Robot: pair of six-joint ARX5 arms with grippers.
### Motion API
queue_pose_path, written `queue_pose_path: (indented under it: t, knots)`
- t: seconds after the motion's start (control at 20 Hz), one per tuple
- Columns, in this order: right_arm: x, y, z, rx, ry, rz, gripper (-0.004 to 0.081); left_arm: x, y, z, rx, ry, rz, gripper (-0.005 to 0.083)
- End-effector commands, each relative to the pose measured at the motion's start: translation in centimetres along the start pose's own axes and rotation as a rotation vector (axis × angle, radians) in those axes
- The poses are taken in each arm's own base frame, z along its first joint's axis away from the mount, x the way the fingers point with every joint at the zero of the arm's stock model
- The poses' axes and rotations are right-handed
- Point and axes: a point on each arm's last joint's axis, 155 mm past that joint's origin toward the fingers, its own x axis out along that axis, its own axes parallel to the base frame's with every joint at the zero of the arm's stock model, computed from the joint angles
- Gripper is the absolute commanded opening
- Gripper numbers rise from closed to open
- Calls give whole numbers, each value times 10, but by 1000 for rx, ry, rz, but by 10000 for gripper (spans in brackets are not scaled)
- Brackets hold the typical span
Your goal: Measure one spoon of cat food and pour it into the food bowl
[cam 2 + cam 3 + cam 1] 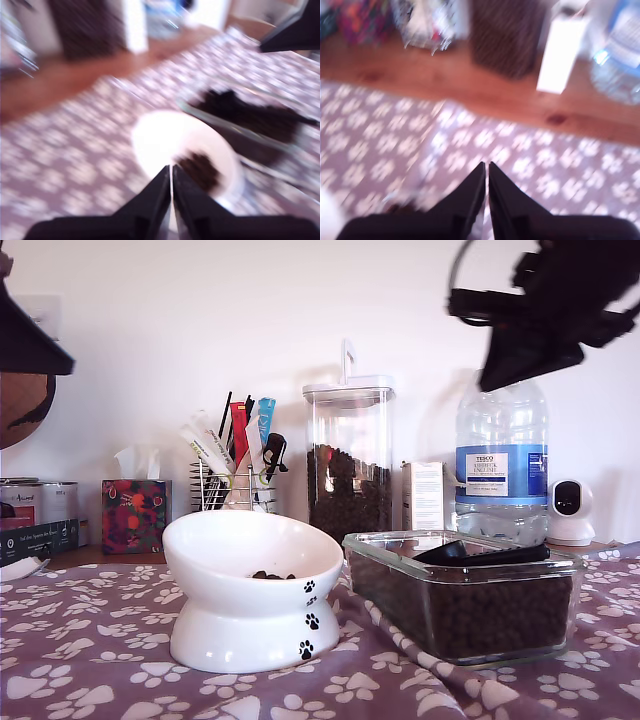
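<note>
The white food bowl (215, 570) with black paw prints stands on the cloth at the middle of the exterior view, with a little cat food (272, 575) in it. The black spoon (480, 552) lies on the kibble (480, 615) that fills a clear glass dish (365, 570) on the exterior view's right. No gripper holds the spoon. My first gripper (171, 172) is shut and empty, up over the food bowl (160, 135) and its cat food (200, 170). My second gripper (486, 165) is also shut and empty, above the paw-print cloth. Both wrist views are blurred.
A black arm (545, 310) hangs high at the exterior view's right; a dark shape (30, 340) shows at its left edge. Along the back stand a kibble canister (348, 465), a water bottle (502, 460), a rack of sticks (230, 465), a tissue box (135, 515) and a small white camera (570, 512).
</note>
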Motion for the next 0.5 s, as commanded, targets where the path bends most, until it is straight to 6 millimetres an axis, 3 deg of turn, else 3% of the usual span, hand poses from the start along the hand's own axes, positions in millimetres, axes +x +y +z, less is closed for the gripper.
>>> queue_pose_path:
  t: [0.0,0.2,0.45]
  knots:
    - [-6,-26,9,7,-103,-35,-10,2,13,-1,-7,6,35,-19]
    - [-42,-62,11,20,-205,-106,-10,-4,49,3,-29,-17,127,-19]
    - [-81,-49,-8,-28,-230,-102,-10,-14,60,17,-29,-71,123,-19]
